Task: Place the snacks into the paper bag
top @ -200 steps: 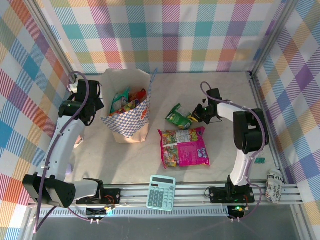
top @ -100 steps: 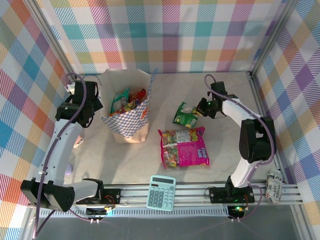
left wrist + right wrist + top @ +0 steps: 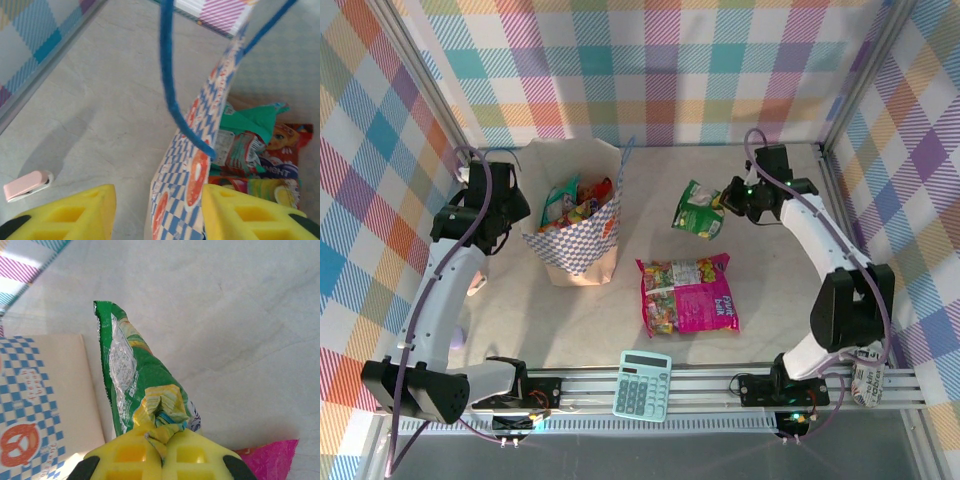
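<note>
Counting two snacks outside the bag: your right gripper (image 3: 162,442) is clenched on the crumpled top of a glossy green plastic packet (image 3: 698,208), right of centre. A large magenta plastic packet (image 3: 692,297) lies flat at centre. One tall beige paper bag with a blue-checked band (image 3: 582,250) stands upper left. It holds red, green and orange packets (image 3: 250,150), overlapped, number unclear. Your left gripper (image 3: 157,210) is released, fingers astride the bag's rim. One pale teal calculator (image 3: 642,385) sits bottom centre.
</note>
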